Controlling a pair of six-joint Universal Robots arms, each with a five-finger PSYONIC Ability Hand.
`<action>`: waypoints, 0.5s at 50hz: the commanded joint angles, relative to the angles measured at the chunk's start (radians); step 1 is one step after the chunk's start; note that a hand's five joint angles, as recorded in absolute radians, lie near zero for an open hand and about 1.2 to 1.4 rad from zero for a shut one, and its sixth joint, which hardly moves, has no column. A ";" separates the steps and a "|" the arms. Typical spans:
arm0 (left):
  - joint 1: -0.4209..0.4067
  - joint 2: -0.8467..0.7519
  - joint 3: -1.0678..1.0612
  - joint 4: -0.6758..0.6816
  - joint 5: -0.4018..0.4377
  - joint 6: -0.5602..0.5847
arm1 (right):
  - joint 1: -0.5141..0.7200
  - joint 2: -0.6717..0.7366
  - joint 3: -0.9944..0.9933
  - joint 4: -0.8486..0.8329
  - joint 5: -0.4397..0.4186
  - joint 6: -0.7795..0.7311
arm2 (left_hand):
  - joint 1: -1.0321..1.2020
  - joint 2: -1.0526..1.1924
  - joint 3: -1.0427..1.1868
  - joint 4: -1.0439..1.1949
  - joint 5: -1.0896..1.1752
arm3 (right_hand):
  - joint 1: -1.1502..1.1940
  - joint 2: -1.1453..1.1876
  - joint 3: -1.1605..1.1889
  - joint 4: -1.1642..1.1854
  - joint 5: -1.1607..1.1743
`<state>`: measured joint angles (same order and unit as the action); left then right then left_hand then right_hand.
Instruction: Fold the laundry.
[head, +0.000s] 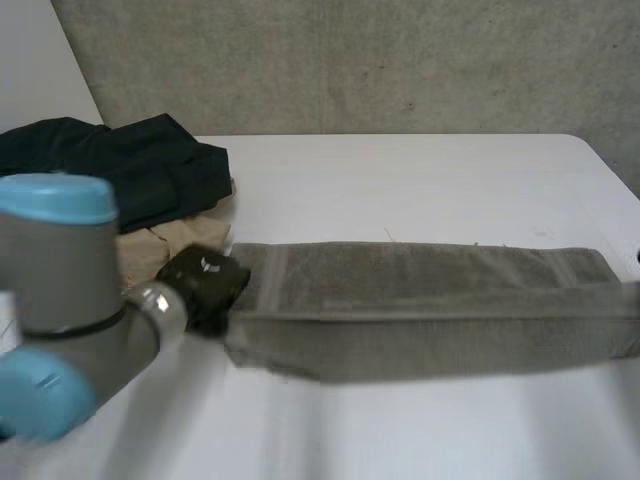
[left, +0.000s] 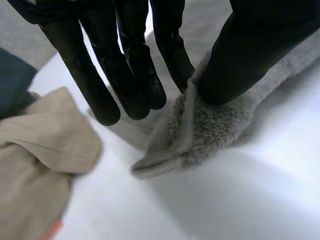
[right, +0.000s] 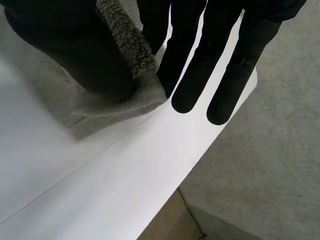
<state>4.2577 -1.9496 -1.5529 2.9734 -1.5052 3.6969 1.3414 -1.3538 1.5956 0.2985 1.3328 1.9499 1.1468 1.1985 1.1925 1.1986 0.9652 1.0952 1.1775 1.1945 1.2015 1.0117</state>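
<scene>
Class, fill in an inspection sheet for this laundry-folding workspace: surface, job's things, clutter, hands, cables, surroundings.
Surface: white table.
Job's things: grey towel, folded lengthwise, stretched between the two hands; dark garments and a beige garment heaped on the robot's left.
Clutter: nothing seen.
Hands: left hand pinches one end of the towel between thumb and fingers; right hand pinches the other end, near the table's edge.
Cables: a thin dark one on the floor beyond the table's edge.
Surroundings: concrete wall behind the table; grey floor beyond its edge.

Surface (head: 420, 180) free far & near of grey towel (head: 430, 285); dark clothes (head: 140, 165) + beige garment (head: 180, 240) block far left.
</scene>
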 joint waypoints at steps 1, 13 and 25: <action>0.002 -0.274 0.397 0.165 -0.102 0.098 | 0.158 0.183 -0.297 -0.152 0.135 0.206 | 0.249 0.198 0.204 0.198 0.256 | 0.301 0.219 0.202 0.195 0.210; 0.002 -0.246 0.679 0.815 -0.105 0.087 | 0.205 0.151 -0.523 -0.768 0.187 0.586 | 0.249 0.198 0.204 0.198 0.256 | 0.301 0.219 0.202 0.195 0.210; 0.008 -0.262 0.536 0.711 -0.089 0.081 | 0.211 0.263 -0.513 -0.609 0.132 0.590 | 0.249 0.198 0.204 0.198 0.256 | 0.301 0.219 0.202 0.195 0.210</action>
<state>4.2613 -2.2010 -0.9106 3.7312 -1.6099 3.7808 1.5526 -1.1667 1.0702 -0.4331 1.5033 2.5518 1.1468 1.1992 1.1937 1.2020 0.9898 1.0952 1.1774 1.1957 1.2027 1.0167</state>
